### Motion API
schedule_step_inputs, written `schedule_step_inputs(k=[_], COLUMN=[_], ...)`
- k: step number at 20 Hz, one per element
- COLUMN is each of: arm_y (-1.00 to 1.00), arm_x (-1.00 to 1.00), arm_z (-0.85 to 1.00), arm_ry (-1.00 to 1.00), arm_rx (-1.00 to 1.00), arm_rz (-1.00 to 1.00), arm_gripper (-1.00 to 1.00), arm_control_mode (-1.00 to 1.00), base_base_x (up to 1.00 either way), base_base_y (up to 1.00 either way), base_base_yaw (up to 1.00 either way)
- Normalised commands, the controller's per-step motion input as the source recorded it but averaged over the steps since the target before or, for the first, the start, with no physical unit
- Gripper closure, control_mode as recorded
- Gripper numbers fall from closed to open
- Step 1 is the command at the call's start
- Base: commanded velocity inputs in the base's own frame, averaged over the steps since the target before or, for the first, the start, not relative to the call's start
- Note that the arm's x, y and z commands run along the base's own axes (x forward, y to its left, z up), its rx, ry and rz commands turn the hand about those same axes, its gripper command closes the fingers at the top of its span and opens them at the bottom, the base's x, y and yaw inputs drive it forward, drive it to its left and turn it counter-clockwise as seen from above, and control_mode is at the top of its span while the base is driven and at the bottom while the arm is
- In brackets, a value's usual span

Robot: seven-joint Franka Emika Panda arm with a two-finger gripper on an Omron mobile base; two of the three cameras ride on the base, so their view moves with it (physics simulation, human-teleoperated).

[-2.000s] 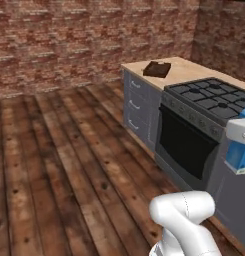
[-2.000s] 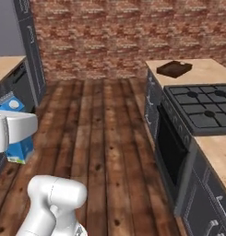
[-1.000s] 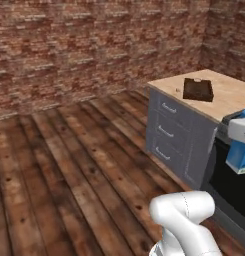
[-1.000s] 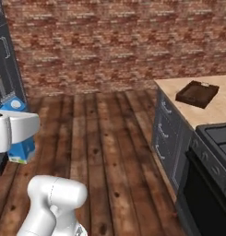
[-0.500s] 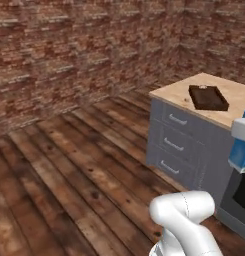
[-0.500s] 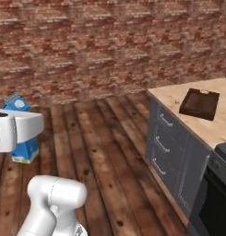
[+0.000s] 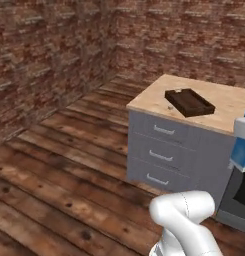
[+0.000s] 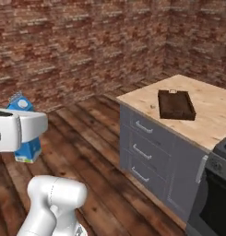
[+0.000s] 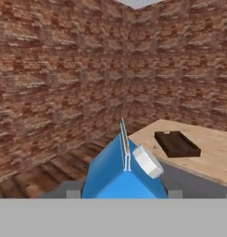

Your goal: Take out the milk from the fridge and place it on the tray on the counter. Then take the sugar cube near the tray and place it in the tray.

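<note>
Blue milk [image 9: 119,173] clamped upright in gripper [image 9: 120,194]; tray [image 9: 176,143] ahead-right: keep carton level, lower inside rim.

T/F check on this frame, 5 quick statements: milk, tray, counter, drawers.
1. The milk is carried at the hand, off the counter. True.
2. The tray already holds the milk. False: the tray has no carton in it; the milk is still up at the arm, apart from the counter.
3. The tray lies flat on the counter. True.
4. The counter sits over open drawers. False: the drawers below it are all closed, silver handles flush in a column.
5. The room's walls are white tile. False: the walls are red-brown brick, and the floor is dark wood planks.
</note>
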Motion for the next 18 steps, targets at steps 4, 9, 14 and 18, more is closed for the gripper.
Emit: schedule_step_inputs(k=[4,9,14,18], arm_y=[0.00,0.00,0.00,0.00], arm_x=[0.00,0.00,0.00,0.00], arm_z=[0.00,0.00,0.00,0.00], arm_ry=[0.00,0.00,0.00,0.00], arm_rx=[0.00,0.00,0.00,0.00], arm_rz=[0.00,0.00,0.00,0.00], arm_gripper=[1.00,1.00,1.00,1.00], arm_control_mode=[1.00,1.00,1.00,1.00], base_base_x=[1.00,1.00,0.62,0.48], base_base_y=[0.86,0.85,0.62,0.06], base_base_yaw=[-0.62,-0.59,-0.39,-0.35])
